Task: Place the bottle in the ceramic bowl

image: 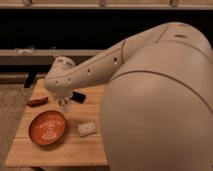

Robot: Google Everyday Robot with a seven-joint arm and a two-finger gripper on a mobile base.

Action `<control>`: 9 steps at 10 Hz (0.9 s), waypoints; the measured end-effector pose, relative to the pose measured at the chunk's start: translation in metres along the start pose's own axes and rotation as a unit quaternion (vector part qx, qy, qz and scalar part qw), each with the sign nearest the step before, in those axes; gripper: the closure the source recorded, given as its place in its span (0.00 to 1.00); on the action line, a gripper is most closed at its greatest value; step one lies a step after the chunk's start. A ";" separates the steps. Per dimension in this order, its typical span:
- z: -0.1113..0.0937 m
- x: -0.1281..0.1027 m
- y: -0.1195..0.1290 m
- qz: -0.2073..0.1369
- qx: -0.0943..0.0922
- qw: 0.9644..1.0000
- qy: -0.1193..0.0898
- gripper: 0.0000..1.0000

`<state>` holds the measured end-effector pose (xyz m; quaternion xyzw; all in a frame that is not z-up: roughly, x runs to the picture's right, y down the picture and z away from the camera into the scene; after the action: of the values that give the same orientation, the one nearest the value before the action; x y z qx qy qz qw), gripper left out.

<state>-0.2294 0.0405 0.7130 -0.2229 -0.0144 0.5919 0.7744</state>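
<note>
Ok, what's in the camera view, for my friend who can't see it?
A big white robot arm reaches over a wooden table, its gripper just behind an orange ceramic bowl. Something clear, likely the bottle, is at the gripper. A black thing, a reddish thing and a pale packet lie nearby.

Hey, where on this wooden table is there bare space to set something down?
The front strip of the table, nearer than the ceramic bowl and the pale packet, is bare. It is crowded behind the bowl, where the gripper hangs between the red object and the black object.
</note>
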 end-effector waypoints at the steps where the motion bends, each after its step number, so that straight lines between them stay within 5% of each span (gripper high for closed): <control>1: 0.000 0.001 0.011 -0.008 -0.016 1.000 0.011 1.00; 4: 0.000 0.007 0.035 -0.028 -0.049 0.997 0.055 1.00; 9: 0.016 0.026 0.066 -0.052 -0.092 0.984 0.146 1.00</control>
<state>-0.2862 0.0831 0.6975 -0.3762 0.0324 0.5078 0.7743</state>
